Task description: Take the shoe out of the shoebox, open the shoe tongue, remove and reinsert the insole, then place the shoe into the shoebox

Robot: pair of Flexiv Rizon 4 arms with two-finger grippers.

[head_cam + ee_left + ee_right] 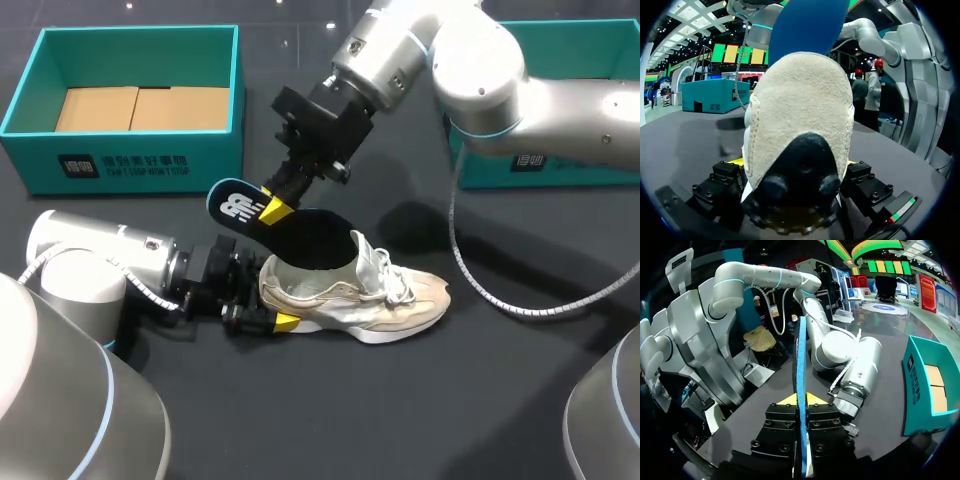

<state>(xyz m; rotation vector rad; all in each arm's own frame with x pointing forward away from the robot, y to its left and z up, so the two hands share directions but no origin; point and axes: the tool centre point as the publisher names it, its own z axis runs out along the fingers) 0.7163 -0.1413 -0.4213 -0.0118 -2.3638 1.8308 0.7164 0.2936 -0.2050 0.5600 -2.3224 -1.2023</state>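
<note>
A cream sneaker [400, 300] lies on its sole in the middle of a dark tabletop [400, 420], toe toward the robot's right, outside the box. The left arm [100, 265] comes in low along the tabletop. The left jaws are closed on the back of the sneaker, with one yellow fingertip [287, 321] showing on the near side. In the left wrist view the sneaker [800, 110] fills the space between the two black fingers, which touch it on both sides. Its white laces [395, 285] run down the front and the tongue [372, 258] stands up.

The right arm [500, 80] comes in from the far right and hangs past the middle, above the sneaker. The right jaws are pinched almost together on a thin blue insole [232, 205]. They grip it near its rounded end, which carries a white mark and sticks up and out toward the robot's left. The rest of the insole slopes down to the sneaker's opening, just behind the tongue. How far it sits inside cannot be seen. In the right wrist view the insole [801, 355] stands edge-on between the two yellow tips.

The open teal shoebox [140, 160], with cardboard on its floor, sits at the far left, well apart from the sneaker. A second teal box [580, 45] sits at the far right, behind the right arm.
</note>
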